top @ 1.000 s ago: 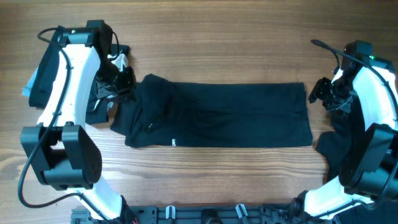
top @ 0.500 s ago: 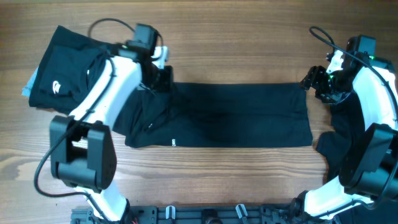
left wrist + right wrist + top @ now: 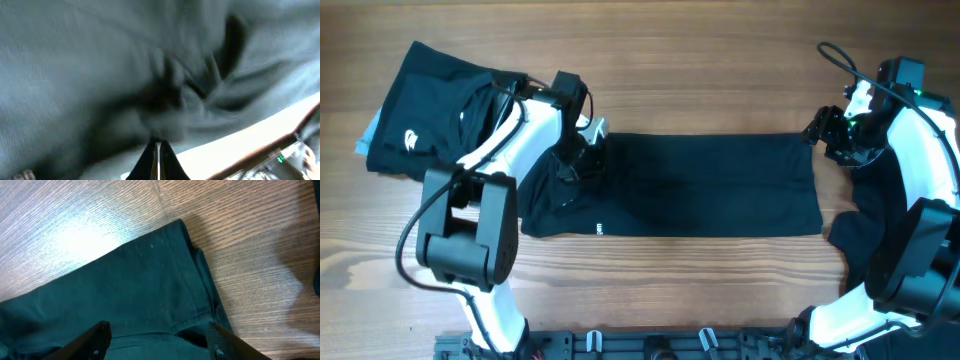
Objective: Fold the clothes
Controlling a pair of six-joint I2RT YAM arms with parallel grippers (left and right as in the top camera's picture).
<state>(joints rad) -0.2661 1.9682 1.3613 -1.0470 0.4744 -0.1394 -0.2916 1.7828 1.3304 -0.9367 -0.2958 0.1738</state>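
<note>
At the far left, a folded black fabric garment with a small white logo [image 3: 420, 125] is seen set aside on the wooden worktop [image 3: 700, 70], judged to be finished work parked out of the way. Next, the left hand [image 3: 582, 160] is pressed down on the left end of the long black shirt-like garment [image 3: 700, 185], which is spread flat mid-worktop. Its fingertips [image 3: 150, 157] are shut together, but whether cloth is pinched cannot be told from the blurred wrist view. Further right, the right hand [image 3: 823, 135] is held over the garment's upper right corner, jaws spread wide apart, apparently so that this corner can be taken for the fold. More dark cloth [image 3: 855, 240] is seen beneath that arm.
</note>
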